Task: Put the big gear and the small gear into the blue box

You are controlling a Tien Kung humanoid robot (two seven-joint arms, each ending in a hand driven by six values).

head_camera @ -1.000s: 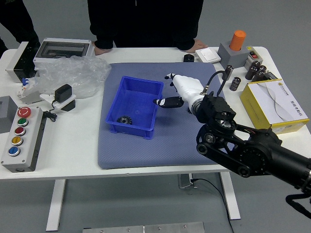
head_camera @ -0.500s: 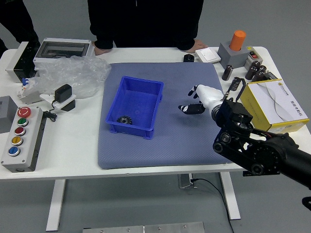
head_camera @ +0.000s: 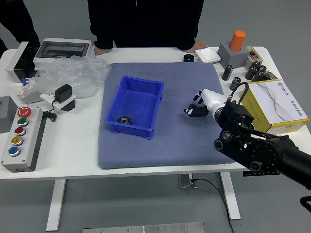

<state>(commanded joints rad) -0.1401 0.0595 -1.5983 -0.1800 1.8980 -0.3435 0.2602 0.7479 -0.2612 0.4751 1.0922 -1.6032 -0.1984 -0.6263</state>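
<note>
Head view: in the centre left of the frame, the blue box (head_camera: 132,129) on the blue-grey mat (head_camera: 141,153), and inside, in the lower left corner of this box, one dark toothed gear (head_camera: 125,120); big or small one, not possible to tell. Right of centre, above the mat and apart from the box, the robot's right hand (head_camera: 213,101), white on its back, with the black arm (head_camera: 257,150) behind, coming in from the right edge; pinching something or not, impossible to tell from this view. At the top, a person (head_camera: 146,24) in dark clothes, with one hand (head_camera: 100,50) and the other hand (head_camera: 195,47) at the far edge of the white table (head_camera: 68,150). In the upper left, clear plastic wrap (head_camera: 73,73); below it, at the left edge, a grey button panel (head_camera: 22,145). At the right, a yellow carton (head_camera: 265,114) with white top.
</note>
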